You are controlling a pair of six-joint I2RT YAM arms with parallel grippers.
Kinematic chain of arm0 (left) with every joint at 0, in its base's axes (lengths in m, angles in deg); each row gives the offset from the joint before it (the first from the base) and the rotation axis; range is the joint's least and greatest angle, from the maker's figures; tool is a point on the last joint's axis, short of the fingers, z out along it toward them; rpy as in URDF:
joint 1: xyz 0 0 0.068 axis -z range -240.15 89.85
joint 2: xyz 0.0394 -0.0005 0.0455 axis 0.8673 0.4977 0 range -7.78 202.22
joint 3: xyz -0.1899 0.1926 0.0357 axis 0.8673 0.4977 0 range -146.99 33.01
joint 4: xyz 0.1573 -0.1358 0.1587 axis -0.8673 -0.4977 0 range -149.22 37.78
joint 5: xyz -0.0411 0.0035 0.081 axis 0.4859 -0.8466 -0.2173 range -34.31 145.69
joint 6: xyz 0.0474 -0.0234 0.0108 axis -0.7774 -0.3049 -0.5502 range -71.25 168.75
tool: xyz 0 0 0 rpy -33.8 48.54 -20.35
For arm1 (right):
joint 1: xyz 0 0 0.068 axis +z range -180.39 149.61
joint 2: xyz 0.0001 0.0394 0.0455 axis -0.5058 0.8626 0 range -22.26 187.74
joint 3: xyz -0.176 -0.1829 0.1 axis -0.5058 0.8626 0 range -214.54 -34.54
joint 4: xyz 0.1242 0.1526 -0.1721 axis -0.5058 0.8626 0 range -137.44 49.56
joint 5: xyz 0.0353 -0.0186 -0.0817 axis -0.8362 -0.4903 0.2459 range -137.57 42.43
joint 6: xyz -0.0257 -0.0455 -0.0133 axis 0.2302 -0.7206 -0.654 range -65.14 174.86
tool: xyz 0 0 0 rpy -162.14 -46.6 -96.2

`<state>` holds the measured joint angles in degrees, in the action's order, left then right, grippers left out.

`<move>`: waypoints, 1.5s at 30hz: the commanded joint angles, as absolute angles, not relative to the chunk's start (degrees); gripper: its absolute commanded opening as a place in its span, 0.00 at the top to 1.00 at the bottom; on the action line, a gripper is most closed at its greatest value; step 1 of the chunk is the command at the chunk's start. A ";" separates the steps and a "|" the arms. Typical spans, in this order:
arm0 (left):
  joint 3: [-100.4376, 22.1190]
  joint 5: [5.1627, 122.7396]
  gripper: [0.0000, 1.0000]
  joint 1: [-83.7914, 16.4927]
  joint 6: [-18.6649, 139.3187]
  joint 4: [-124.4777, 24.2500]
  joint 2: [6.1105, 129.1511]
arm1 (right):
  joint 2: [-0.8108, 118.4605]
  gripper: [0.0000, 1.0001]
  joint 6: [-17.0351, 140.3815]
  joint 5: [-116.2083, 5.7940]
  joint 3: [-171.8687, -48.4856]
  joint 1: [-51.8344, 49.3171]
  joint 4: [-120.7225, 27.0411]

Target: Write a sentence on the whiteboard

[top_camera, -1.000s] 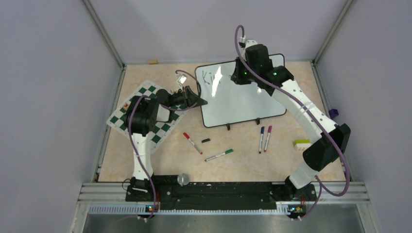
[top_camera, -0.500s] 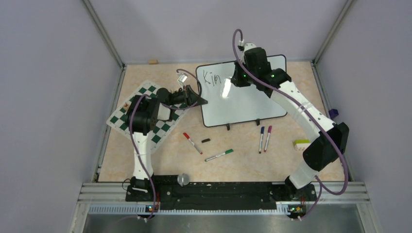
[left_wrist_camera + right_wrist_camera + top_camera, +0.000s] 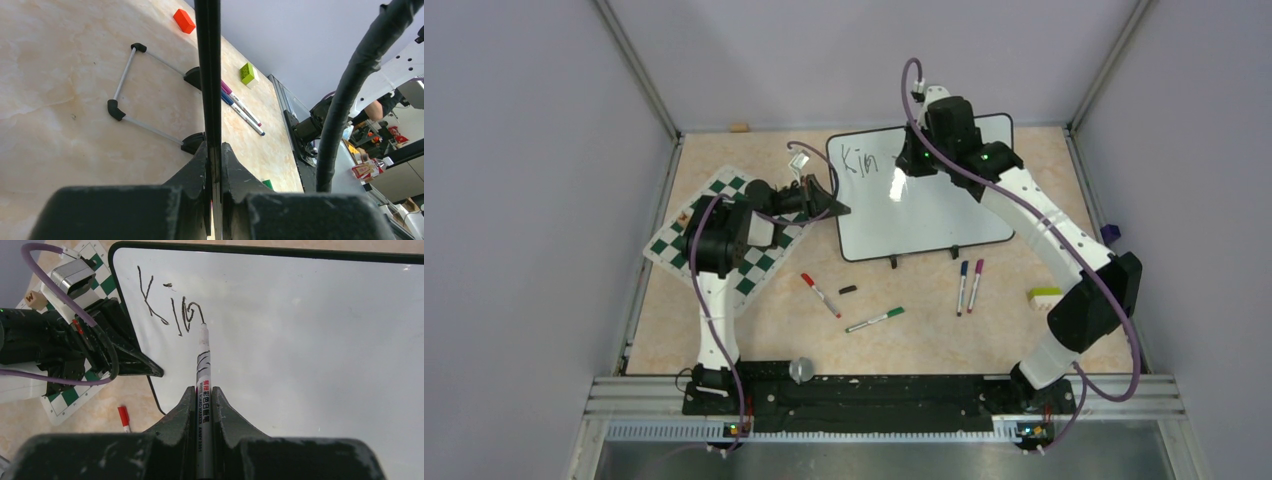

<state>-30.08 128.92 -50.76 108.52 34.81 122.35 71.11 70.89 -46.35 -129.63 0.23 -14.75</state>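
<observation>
- Spreading under everything is the beige marbled table (image 3: 764, 330), with both arm bases bolted at its near edge.
- The whiteboard (image 3: 934, 205) sits at the far middle of the table, right of centre. Its thin black frame runs all round and its two small black feet point toward the near side. A bright glare spot lies on its glossy face.
- The green-and-white chess mat (image 3: 729, 185) lies skewed at the far left, partly under the left arm and just beside the board's left edge.
- The right gripper (image 3: 904, 163) hangs over the upper left part of the board. In the right wrist view its fingers (image 3: 186, 405) are pressed together around a black marker (image 3: 202, 370), whose tip touches the white surface (image 3: 310, 340).
- The left gripper (image 3: 829, 208) reaches in from the mat side. In the left wrist view it is pinched shut (image 3: 214, 150) on the board's left edge (image 3: 210, 75), which shows edge-on between the jaws.
- Four loose markers lie on the table near the board's feet: a red marker (image 3: 820, 294), a green marker (image 3: 874, 319), and a blue marker (image 3: 963, 286) just beside a magenta marker (image 3: 975, 284).
- A green-and-white block (image 3: 1044, 295) rests near the right arm.
- A small black cap (image 3: 848, 289) lies just right of the red marker.
- The sentence (image 3: 170, 307) shows as thin black letters reading "Kin" in the board's top left corner (image 3: 860, 158). The marker tip rests at the end of the "n".
</observation>
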 commanded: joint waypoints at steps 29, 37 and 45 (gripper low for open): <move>-30.23 134.45 1.00 -50.83 103.35 40.59 122.93 | 76.03 1.00 69.17 -43.24 -135.11 2.40 -14.39; -29.83 134.43 1.00 -50.83 102.89 40.59 122.58 | 76.96 1.00 69.15 -43.08 -136.08 2.54 -14.25; -29.74 134.78 1.00 -50.83 102.80 40.59 122.44 | 78.07 1.00 69.26 -42.73 -136.99 2.71 -13.81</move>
<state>-30.60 129.60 -50.78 108.71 34.72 122.52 77.53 69.84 -43.71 -133.41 1.78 -13.11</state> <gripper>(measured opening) 0.078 0.088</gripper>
